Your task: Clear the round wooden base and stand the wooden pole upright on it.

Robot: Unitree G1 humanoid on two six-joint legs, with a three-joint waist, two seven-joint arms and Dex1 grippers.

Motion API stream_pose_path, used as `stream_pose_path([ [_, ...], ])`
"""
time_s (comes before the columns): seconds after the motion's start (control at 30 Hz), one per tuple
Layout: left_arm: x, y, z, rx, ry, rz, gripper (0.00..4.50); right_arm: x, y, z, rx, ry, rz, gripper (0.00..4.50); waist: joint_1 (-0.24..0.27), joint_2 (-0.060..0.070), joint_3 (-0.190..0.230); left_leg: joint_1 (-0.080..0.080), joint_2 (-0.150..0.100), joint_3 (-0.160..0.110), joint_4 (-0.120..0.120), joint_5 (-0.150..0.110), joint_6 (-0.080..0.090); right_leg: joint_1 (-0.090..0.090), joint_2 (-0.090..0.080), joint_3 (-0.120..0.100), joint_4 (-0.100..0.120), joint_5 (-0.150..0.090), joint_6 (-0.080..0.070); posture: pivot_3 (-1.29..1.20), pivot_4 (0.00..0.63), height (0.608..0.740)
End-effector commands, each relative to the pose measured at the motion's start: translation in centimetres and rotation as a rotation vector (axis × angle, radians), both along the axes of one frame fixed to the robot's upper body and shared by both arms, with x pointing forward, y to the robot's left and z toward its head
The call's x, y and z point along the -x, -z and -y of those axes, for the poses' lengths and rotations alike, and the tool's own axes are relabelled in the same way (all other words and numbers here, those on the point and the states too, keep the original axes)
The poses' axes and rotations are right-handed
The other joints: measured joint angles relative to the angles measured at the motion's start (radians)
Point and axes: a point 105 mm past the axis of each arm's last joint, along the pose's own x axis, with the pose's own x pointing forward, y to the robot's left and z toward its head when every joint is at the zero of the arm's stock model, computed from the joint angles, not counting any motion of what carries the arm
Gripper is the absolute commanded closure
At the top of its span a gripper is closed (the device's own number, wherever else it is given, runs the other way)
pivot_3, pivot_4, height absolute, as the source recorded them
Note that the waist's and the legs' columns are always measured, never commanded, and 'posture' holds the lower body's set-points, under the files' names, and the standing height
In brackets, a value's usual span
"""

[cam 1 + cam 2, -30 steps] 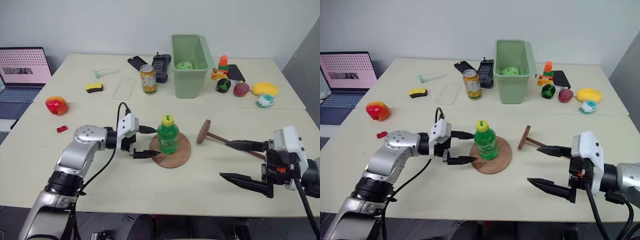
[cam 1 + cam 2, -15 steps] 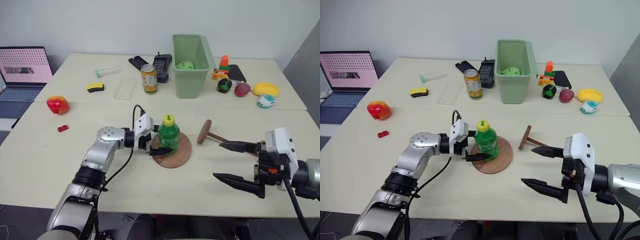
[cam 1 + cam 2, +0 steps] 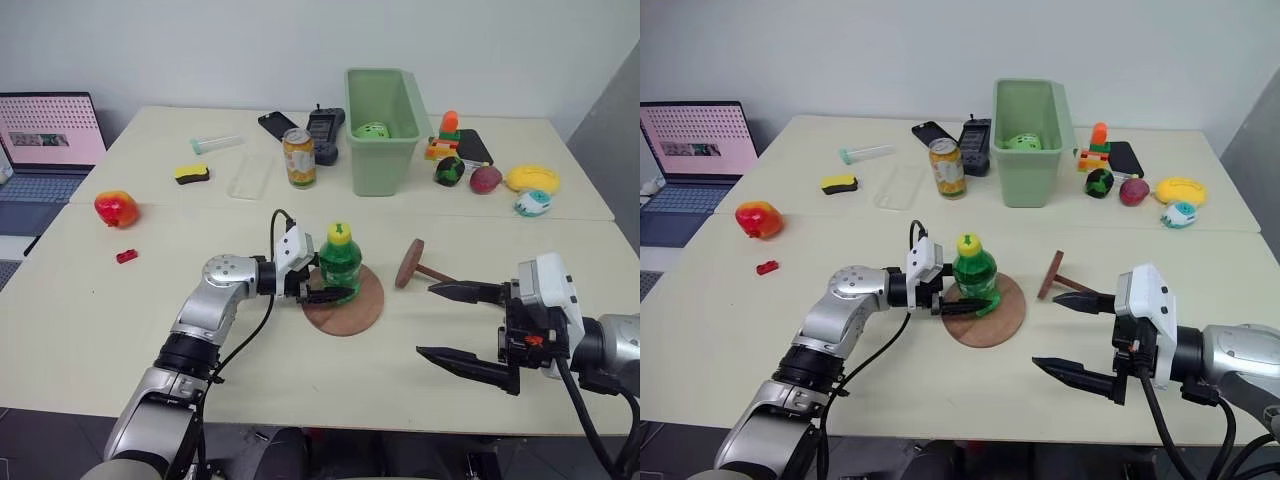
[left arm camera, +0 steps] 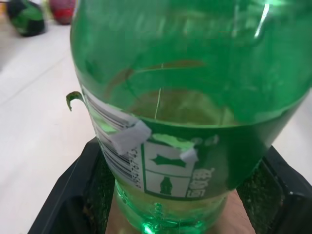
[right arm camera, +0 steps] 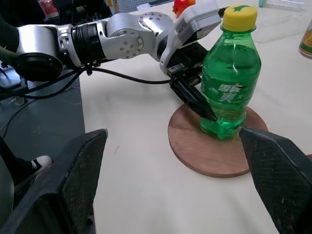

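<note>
So the left gripper is clamped on the lower body of the green bottle, which stands upright on the round wooden base mid-table. The wooden pole lies on the table just right of the base, and the right gripper hangs wide open near its rod end, not touching it.

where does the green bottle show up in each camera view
Left eye view: green bottle just right of centre, standing on the round wooden base.
Right eye view: centre, same base.
Left wrist view: close up.
Right wrist view: upper right.
Shared landmark: the base.
</note>
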Motion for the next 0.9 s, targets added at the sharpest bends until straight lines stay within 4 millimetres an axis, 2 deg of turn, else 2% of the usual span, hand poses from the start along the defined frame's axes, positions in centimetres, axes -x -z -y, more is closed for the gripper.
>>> stream_pose_path([
  [0.03, -2.3, -4.9, -4.6, 0.129, -0.277, 0.172, 1.45, -0.5, -0.9, -0.3, -0.014, -0.025, 0.061, 0.0, -0.003, 0.0, 0.0, 0.0, 0.0, 0.0, 0.0, 0.0, 0.0, 0.0, 0.0, 0.0, 0.0, 0.0, 0.0, 0.0, 0.15, 0.74],
  [0.1, -2.8, -5.5, -6.4, 0.16, -0.38, 0.193, 1.45, -0.7, -1.0, -0.4, -0.019, -0.03, 0.071, 0.0, -0.004, 0.0, 0.0, 0.0, 0.001, 0.0, 0.0, 0.0, 0.0, -0.001, 0.0, 0.0, 0.001, 0.0, 0.0, 0.0, 0.15, 0.74],
  [0.17, -3.9, -6.3, -10.1, 0.199, -0.588, 0.234, 1.45, -1.1, -1.2, -0.7, -0.031, -0.04, 0.084, 0.0, -0.003, 0.0, 0.0, 0.0, 0.001, 0.0, 0.0, 0.0, 0.0, -0.001, 0.0, 0.0, 0.001, 0.0, 0.0, 0.0, 0.15, 0.74],
  [0.2, -4.5, -6.6, -13.6, 0.232, -0.76, 0.249, 1.45, -1.5, -1.3, -1.0, -0.04, -0.052, 0.096, 0.0, -0.002, 0.0, 0.0, -0.001, 0.001, 0.0, 0.0, 0.0, 0.0, -0.001, -0.001, 0.0, 0.001, 0.0, 0.0, 0.0, 0.15, 0.74],
  [0.27, -4.7, -6.6, -18.2, 0.264, -0.98, 0.269, 1.45, -2.0, -1.5, -1.6, -0.051, -0.078, 0.11, 0.0, -0.004, 0.0, 0.0, -0.001, 0.001, 0.0, 0.002, 0.0, 0.0, -0.002, -0.001, 0.0, 0.001, 0.0, 0.0, 0.0, 0.15, 0.74],
  [0.37, -4.3, -6.2, -21.9, 0.293, -1.138, 0.258, 1.45, -2.3, -1.7, -2.5, -0.061, -0.127, 0.124, 0.0, -0.005, -0.001, 0.001, -0.002, 0.002, 0.0, 0.003, 0.0, 0.0, -0.005, -0.002, -0.001, 0.003, 0.0, 0.0, 0.0, 0.15, 0.74],
  [0.43, -4.2, -5.9, -23.4, 0.318, -1.199, 0.244, 1.46, -2.6, -1.9, -3.1, -0.065, -0.148, 0.136, 0.0, -0.002, -0.002, 0.001, -0.004, 0.001, 0.001, 0.003, 0.0, 0.0, -0.006, -0.002, -0.002, 0.004, 0.0, 0.0, 0.0, 0.15, 0.74],
  [0.53, -4.0, -5.0, -24.5, 0.299, -1.251, 0.231, 1.47, -3.3, -2.3, -3.8, -0.071, -0.155, 0.166, 0.0, 0.014, -0.003, 0.001, -0.008, 0.0, -0.001, 0.005, 0.0, 0.0, -0.008, -0.003, -0.003, 0.004, 0.0, 0.0, 0.0, 0.15, 0.74],
  [0.63, -4.0, -4.4, -24.7, 0.292, -1.267, 0.217, 1.47, -3.7, -2.6, -4.2, -0.078, -0.157, 0.185, 0.0, 0.028, -0.005, 0.001, -0.009, -0.002, -0.001, 0.006, 0.0, 0.0, -0.009, -0.004, -0.003, 0.004, 0.001, 0.001, 0.0, 0.15, 0.74],
  [0.83, -4.1, -3.7, -25.0, 0.327, -1.296, 0.184, 1.47, -3.7, -2.6, -4.6, -0.068, -0.167, 0.196, 0.0, 0.025, -0.006, 0.001, -0.01, -0.002, 0.0, 0.006, 0.0, 0.0, -0.011, -0.005, -0.002, 0.005, 0.001, 0.001, 0.0, 0.15, 0.74],
  [0.9, -4.2, -3.5, -24.9, 0.333, -1.296, 0.174, 0.76, -3.6, -2.5, -4.6, -0.065, -0.168, 0.193, 0.0, 0.023, -0.006, 0.001, -0.01, -0.001, 0.001, 0.006, 0.0, 0.0, -0.012, -0.005, -0.002, 0.006, 0.001, 0.001, 0.0, 0.15, 0.74],
])
